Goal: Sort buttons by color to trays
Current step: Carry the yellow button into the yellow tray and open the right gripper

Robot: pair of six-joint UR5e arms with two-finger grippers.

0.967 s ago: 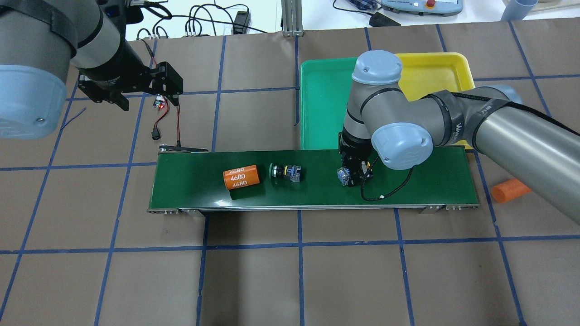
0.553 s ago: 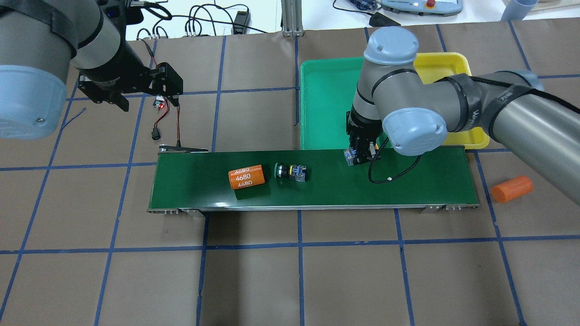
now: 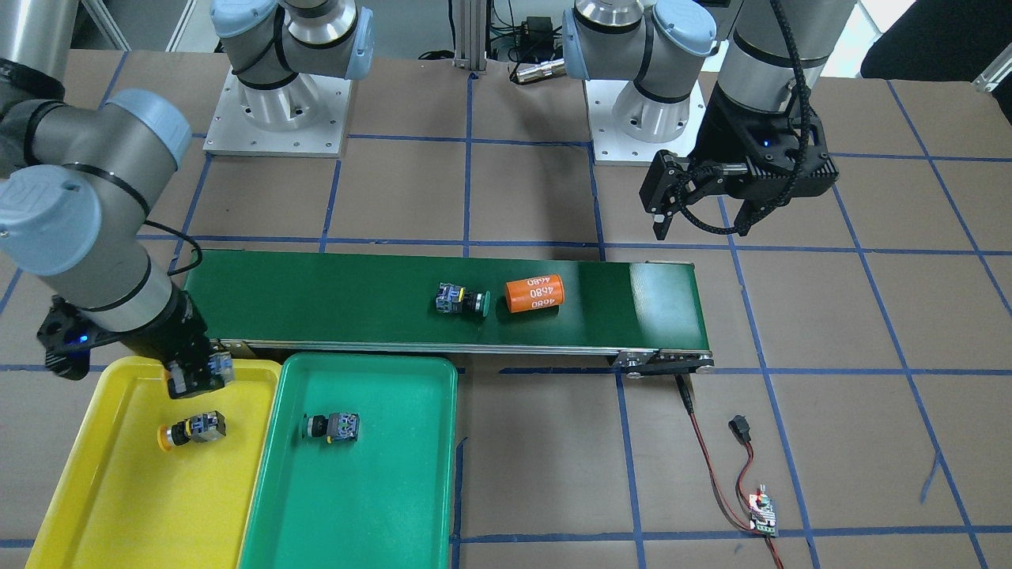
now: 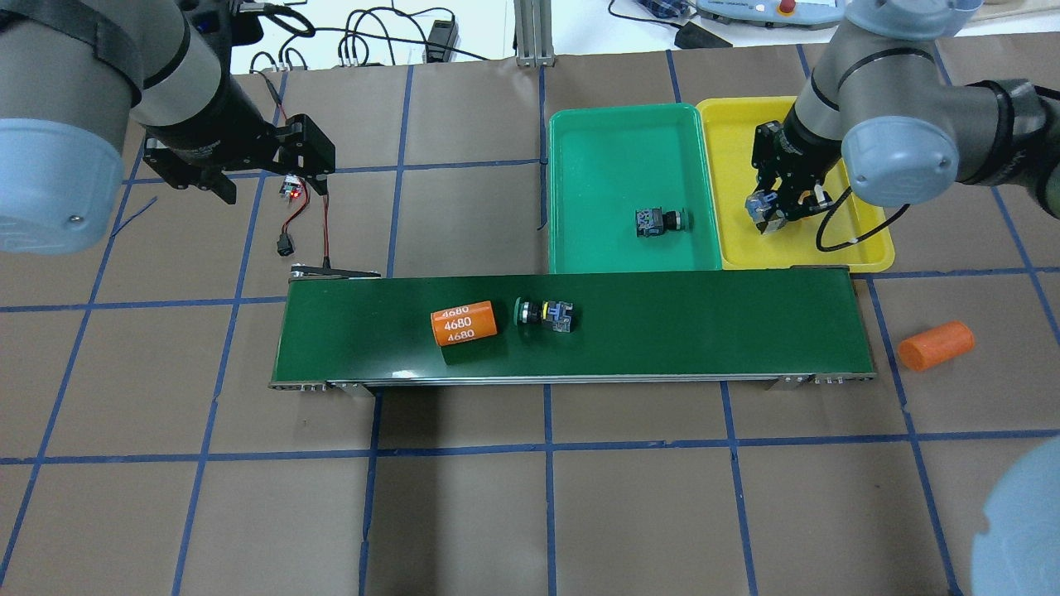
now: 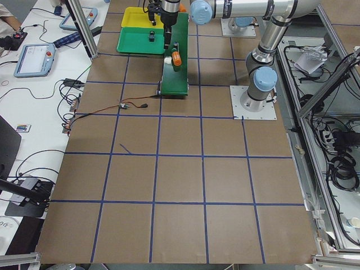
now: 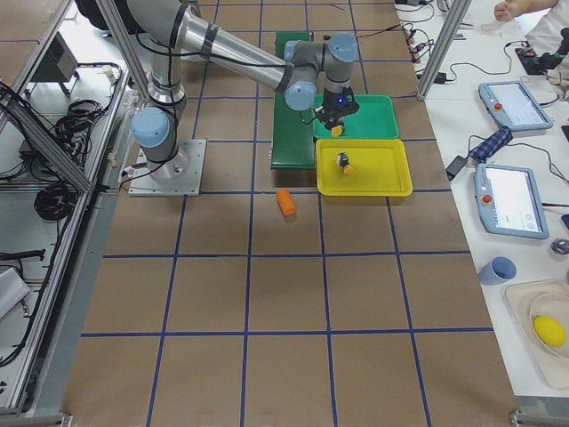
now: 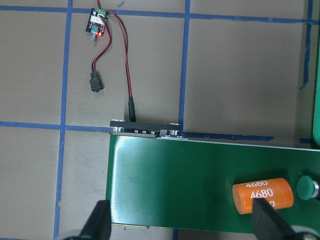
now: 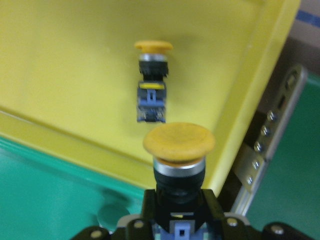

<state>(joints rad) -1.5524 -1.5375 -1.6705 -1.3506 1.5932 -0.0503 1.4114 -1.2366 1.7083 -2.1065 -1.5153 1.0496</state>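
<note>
Broadly, we see the conveyor belt lying along the table, with the green tray and the yellow tray side by side just beyond its far edge. Our right gripper hangs over the yellow tray, fingers clamped on a yellow button whose cap points away from the gripper. Our left gripper hovers near the belt's left end, fingers spread and empty. An orange cylinder lies on the belt just beside a green button. A second green button rests in the green tray, and a second yellow button in the yellow tray.

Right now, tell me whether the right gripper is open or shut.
Shut on a yellow button: the right gripper clamps its black body over the yellow tray.
</note>
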